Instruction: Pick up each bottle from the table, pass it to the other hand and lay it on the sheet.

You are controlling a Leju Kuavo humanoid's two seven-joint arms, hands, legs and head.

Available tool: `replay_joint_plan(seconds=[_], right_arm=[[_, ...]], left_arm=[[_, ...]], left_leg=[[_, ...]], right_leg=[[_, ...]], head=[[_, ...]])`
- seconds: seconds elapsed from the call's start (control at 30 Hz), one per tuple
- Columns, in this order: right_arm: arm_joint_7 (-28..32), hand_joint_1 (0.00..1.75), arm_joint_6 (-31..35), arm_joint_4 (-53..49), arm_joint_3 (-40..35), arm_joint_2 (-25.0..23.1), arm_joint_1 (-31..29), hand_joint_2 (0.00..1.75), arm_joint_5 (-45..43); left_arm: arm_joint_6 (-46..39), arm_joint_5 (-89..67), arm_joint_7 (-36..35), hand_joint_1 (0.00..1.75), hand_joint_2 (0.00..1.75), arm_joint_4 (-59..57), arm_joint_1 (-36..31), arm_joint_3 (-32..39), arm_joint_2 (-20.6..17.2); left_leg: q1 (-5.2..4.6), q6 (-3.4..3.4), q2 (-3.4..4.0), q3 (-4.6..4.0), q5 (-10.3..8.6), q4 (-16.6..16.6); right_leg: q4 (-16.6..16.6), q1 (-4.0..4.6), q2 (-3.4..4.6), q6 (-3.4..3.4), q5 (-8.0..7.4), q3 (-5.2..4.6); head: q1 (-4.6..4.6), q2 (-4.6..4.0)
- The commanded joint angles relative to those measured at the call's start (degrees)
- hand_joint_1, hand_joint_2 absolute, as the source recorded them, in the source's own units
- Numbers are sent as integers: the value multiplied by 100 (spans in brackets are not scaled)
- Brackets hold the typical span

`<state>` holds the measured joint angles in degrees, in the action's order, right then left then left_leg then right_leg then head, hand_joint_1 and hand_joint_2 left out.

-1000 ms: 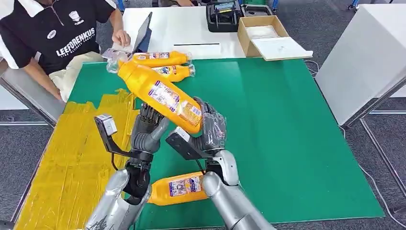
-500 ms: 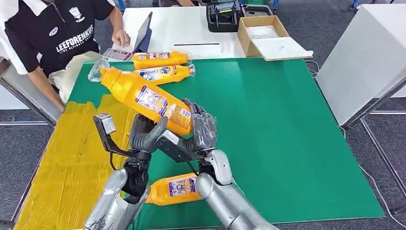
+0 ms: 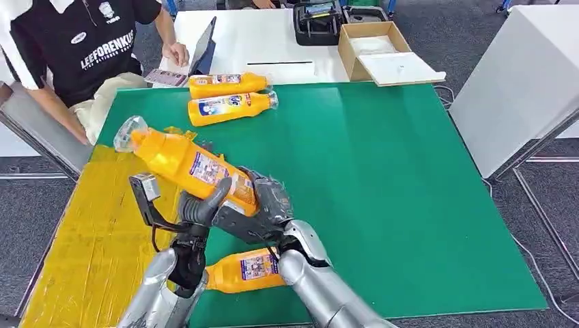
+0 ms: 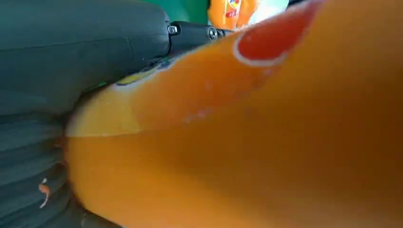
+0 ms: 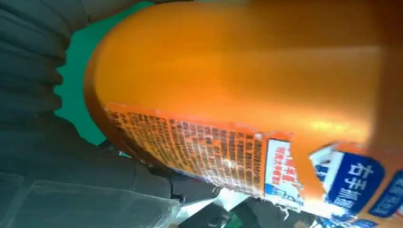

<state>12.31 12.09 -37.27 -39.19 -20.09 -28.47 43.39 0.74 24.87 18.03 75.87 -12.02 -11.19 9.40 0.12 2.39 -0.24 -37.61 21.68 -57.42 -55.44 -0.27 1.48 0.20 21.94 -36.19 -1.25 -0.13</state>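
Right, the orange bottle (image 3: 188,167) I care about is up in the air over the seam where the yellow sheet (image 3: 95,225) meets the green mat (image 3: 382,191), tilted, its clear cap toward the far left and its base toward the robot. My left hand (image 3: 205,205) has its thumb and fingers spread open around the lower body of the bottle, and in the left wrist view the orange wall (image 4: 266,142) lies pressed right against the grey palm. My right hand (image 3: 263,205) is at the bottle's base, cupping it from the right side; in the right wrist view the labelled bottom end (image 5: 228,95) sits against the palm with dark fingers curled under it. So from where I sit both hands are at the same bottle, touching one another around its lower half. A second bottle (image 3: 246,268) lies flat on the mat close to the robot, partly behind my forearms. Two more bottles (image 3: 229,96) lie side by side at the mat's far edge. Beyond them a white table (image 3: 273,48) carries an open cardboard box (image 3: 372,51) and a dark case (image 3: 317,24). A person in a dark shirt (image 3: 82,48) sits at the far left corner, one hand beside a laptop (image 3: 203,49).
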Motion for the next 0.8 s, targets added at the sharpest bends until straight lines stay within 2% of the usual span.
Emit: replay_joint_plan(seconds=[0.03,0.1,0.17,0.43,0.47,0.5,0.53,0.6,0.8], right_arm=[[51,175,-384,472,-667,104,107,175,36],[46,175,-504,475,-736,131,117,175,13],[25,175,-605,472,-782,172,152,175,-43],[-115,175,-293,345,-954,441,320,175,13],[-123,175,-265,313,-969,459,328,175,8],[-141,175,-211,231,-974,500,345,175,-17],[-154,175,-182,187,-975,517,349,175,-32],[-204,175,-92,27,-914,599,384,175,-119],[-211,175,38,-319,-754,778,564,175,-245]], left_arm=[[115,-47,-24,0,175,-290,-421,-154,27],[111,-60,-29,0,175,-271,-436,-115,31],[108,-72,-41,0,175,-269,-453,-83,27],[126,-110,-2,0,175,-262,-329,-70,-14],[121,-101,39,21,175,-236,-312,-45,-8],[112,-104,116,169,175,-160,-259,-9,-5],[118,-100,134,175,175,-127,-235,9,-2],[100,-132,191,175,175,17,-130,51,12],[80,-212,266,175,175,206,-1,57,0]], left_leg=[[-3,-22,-35,57,21,-3],[0,-10,-22,18,2,5],[2,-15,-31,32,8,2],[3,-14,-37,36,8,7],[4,-12,-37,30,5,6],[1,-16,-45,45,10,6],[2,-12,-32,29,6,5],[5,-11,-24,17,5,3],[2,-16,-32,28,12,0]], right_leg=[[-5,0,-57,-1,33,68],[3,1,-31,-1,9,24],[2,4,-44,-2,18,42],[8,5,-49,-2,19,49],[8,5,-47,-1,16,41],[7,3,-60,-1,25,58],[6,4,-42,-1,15,38],[7,6,-31,-1,9,26],[3,4,-43,0,18,38]], head=[[7,0],[4,0],[4,0],[4,0],[7,0],[4,0],[4,0],[7,0],[4,0]])
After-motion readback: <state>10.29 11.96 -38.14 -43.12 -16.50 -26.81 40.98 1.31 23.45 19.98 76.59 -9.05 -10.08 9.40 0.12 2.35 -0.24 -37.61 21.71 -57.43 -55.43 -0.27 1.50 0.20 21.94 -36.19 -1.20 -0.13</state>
